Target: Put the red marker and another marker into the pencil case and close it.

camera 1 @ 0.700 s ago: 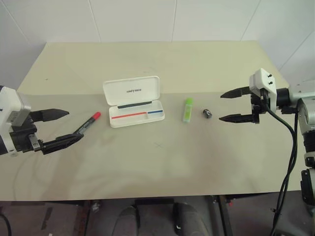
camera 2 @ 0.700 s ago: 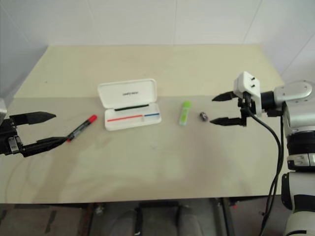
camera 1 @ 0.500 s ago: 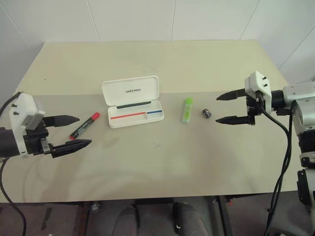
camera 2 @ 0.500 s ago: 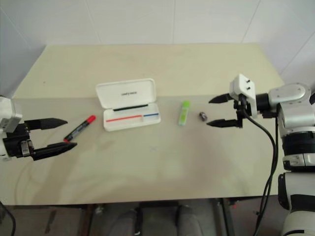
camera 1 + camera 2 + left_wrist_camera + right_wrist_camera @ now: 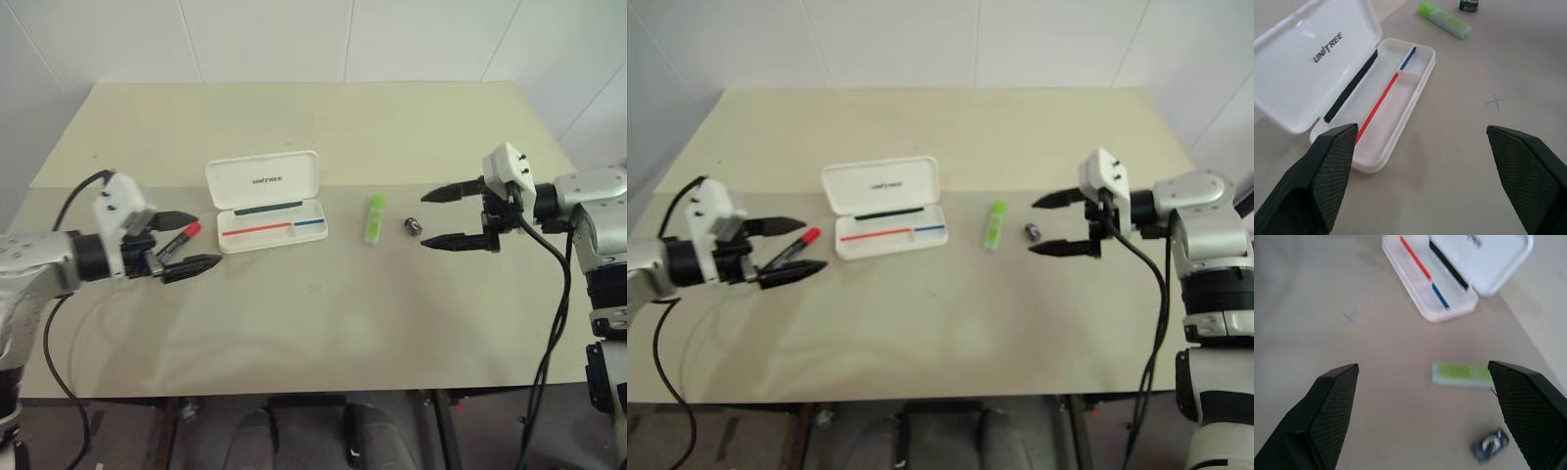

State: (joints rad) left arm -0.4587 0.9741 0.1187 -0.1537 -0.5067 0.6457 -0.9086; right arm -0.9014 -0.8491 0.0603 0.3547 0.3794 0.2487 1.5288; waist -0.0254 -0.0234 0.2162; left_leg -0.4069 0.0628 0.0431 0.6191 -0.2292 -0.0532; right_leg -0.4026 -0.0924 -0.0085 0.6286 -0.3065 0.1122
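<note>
The pencil case [image 5: 266, 201] is seen open on the worktop [image 5: 323, 323], lid raised. The red marker [image 5: 177, 241] lies to its left, framed by the fingers of the left gripper [image 5: 186, 241] — spread wide, nothing gripped. The green marker [image 5: 373, 218] and a small dark cylinder [image 5: 412, 226] are placed right of the case. The right gripper [image 5: 435, 217] is held wide open near the cylinder — empty.

The beige table [image 5: 323, 323] carries the open pencil case [image 5: 265, 201], red marker [image 5: 180, 238], green marker [image 5: 373, 218] and grey cylinder [image 5: 412, 226].
</note>
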